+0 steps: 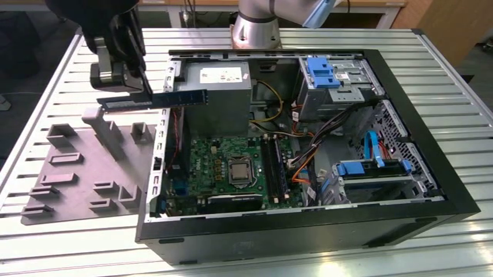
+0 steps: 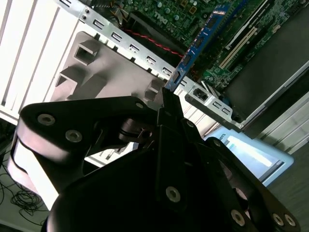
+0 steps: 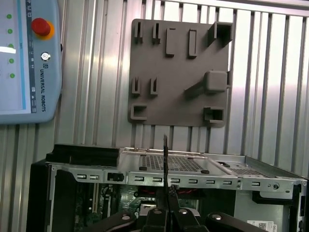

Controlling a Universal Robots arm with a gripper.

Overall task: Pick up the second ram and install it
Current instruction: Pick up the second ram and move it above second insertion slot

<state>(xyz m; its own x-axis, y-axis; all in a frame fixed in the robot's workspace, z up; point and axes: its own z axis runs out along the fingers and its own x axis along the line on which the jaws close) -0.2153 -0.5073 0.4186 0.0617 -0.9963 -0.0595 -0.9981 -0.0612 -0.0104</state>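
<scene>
Second ram in the exterior view is a long, narrow, flat stick, dark blue-black, lying level in the air with a paler label at its end toward the exterior view's left. The black hand comes down from above and is closed on it, nearer that left end than the other. The stick hangs above the open computer case's left wall, between the grey tray on the slatted worktop and the grey power supply; its free end lies across the power supply's corner in the picture. Lower in the case sits the green motherboard with long black slots beside its middle, and orange and yellow cables run close to those slots. Blue brackets stand on the far side of the case. In the second wrist view the second ram shows as a bright blue strip with small black chips, rising slantwise out of the clamped hand, with the motherboard behind it and the tray off to one side. In the first wrist view the second ram is edge-on, a thin dark line standing up from the hand in front of the case's metal wall; beyond it the tray lies flat on the worktop, and a control tablet with a red button lies well apart from it.
</scene>
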